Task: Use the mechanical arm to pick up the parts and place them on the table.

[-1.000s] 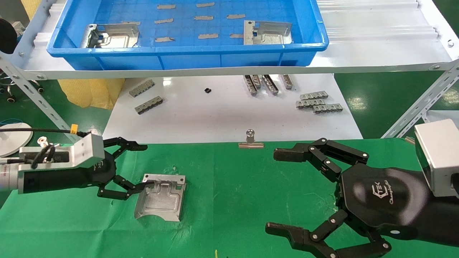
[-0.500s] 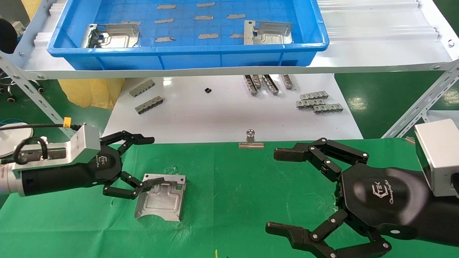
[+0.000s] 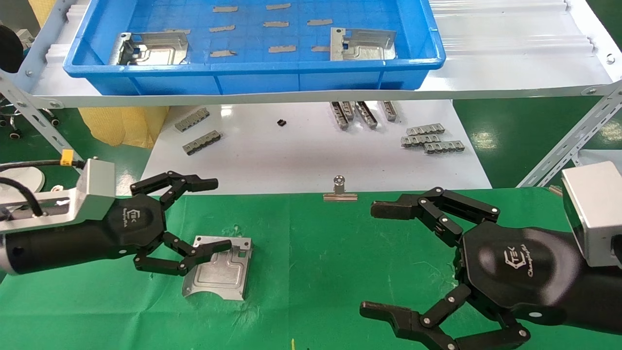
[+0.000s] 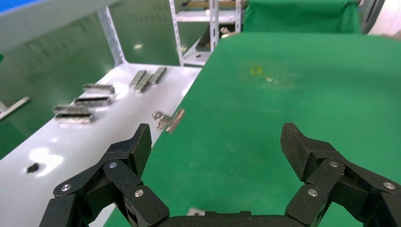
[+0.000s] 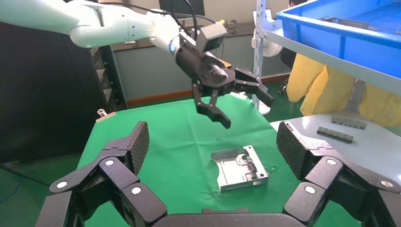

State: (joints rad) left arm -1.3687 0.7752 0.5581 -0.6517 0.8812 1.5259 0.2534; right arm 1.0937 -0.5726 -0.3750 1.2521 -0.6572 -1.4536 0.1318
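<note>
**Left gripper above the plate on the cloth, fingers wide**

You've got one part (image 3: 217, 267) lying flat on the green table (image 3: 330, 253), at approx 8 o'clock from the head view's centre, alone on the cloth. Your left gripper (image 3: 214, 214) hangs above its 9 o'clock edge, fingers spread wide and w/ nothing between them. In the head view one lower finger (image 3: 209, 247) overlaps the plate's upper left corner, but the right wrist view shows the left gripper (image 5: 246, 106) raised clear of the part (image 5: 239, 167), so no contact. The left wrist view looks between its own open fingers (image 4: 126, 152) across bare green cloth; only a sliver of the plate shows there.

Your right gripper (image 3: 374, 260) sits at approx 4 o'clock, high over the cloth, fingers also wide, empty, well apart from the plate.

Two more parts are in the blue bin (image 3: 252, 73) on the shelf at 12 o'clock: one (image 3: 151, 48) at the bin's left end, one (image 3: 362, 44) towards its right end, w/ small grey tabs (image 3: 277, 29) scattered between them.

A silver binder clip (image 3: 339, 191) grips the cloth's far edge at centre. Beyond it, the white tabletop (image 3: 301, 155) carries grey notched strips (image 3: 431, 137) in several groups.
</note>
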